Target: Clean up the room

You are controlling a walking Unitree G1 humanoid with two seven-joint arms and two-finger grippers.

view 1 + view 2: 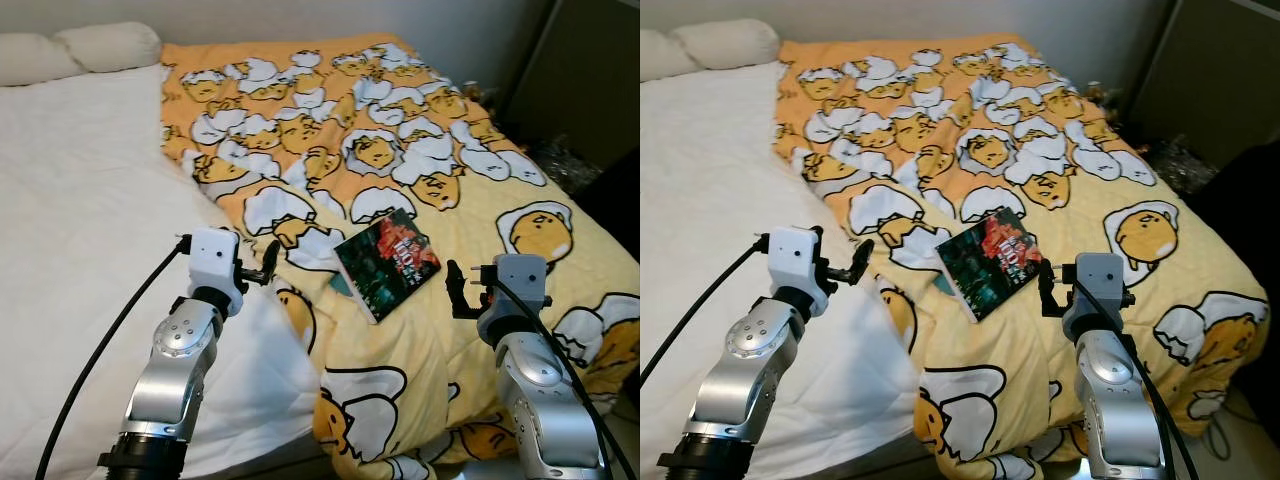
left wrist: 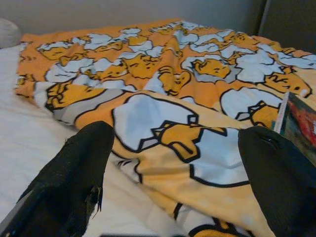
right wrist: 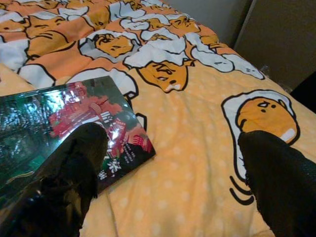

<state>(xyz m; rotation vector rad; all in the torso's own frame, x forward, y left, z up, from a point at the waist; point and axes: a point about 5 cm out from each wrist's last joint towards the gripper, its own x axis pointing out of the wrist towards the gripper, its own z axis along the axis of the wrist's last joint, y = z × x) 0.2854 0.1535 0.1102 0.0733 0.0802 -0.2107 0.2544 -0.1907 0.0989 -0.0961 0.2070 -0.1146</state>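
Note:
A dark glossy book (image 1: pixel 388 262) with red and green cover art lies flat on the yellow egg-print blanket (image 1: pixel 400 130), near the bed's front. My left gripper (image 1: pixel 268 262) hovers open at the blanket's left edge, left of the book, with nothing between its fingers (image 2: pixel 84 168). My right gripper (image 1: pixel 457 290) is open just right of the book and well above the blanket. In the right wrist view the book (image 3: pixel 59 128) lies partly under one finger (image 3: pixel 79 163), and the gap shows the book's corner and blanket.
The white sheet (image 1: pixel 80 200) covers the bed's left half, with two pillows (image 1: pixel 80 48) at the head. A dark cabinet (image 1: pixel 590 70) stands at the far right, with shiny clutter (image 1: pixel 560 160) on the floor beside the bed.

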